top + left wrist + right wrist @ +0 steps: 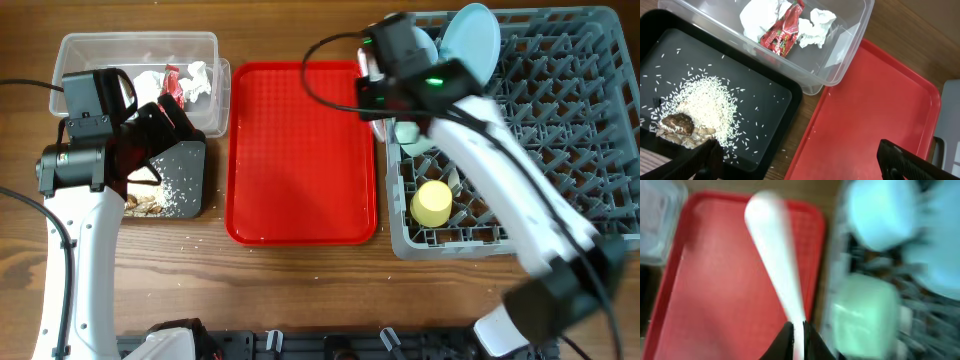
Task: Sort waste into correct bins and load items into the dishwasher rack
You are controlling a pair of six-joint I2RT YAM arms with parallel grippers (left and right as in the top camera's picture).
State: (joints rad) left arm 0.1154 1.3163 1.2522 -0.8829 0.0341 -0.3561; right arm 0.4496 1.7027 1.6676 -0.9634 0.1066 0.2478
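My right gripper (799,330) is shut on a white plastic spoon (772,255), held over the right edge of the red tray by the grey dishwasher rack (560,100); that view is blurred. The rack holds a light blue plate (470,40), a pale blue bowl (880,215), a mint green bowl (865,315) and a yellow cup (433,203). My left gripper (800,165) is open and empty over the black tray (770,100), which holds rice and brown food scraps (680,127). The clear tub (840,65) holds the red wrapper (785,32) and white tissue (760,17).
The flat red serving tray (300,150) lies between the bins and the rack with nothing on it. A few rice grains lie on the wood between the black tray and the red tray. The right arm's black cable loops above the red tray.
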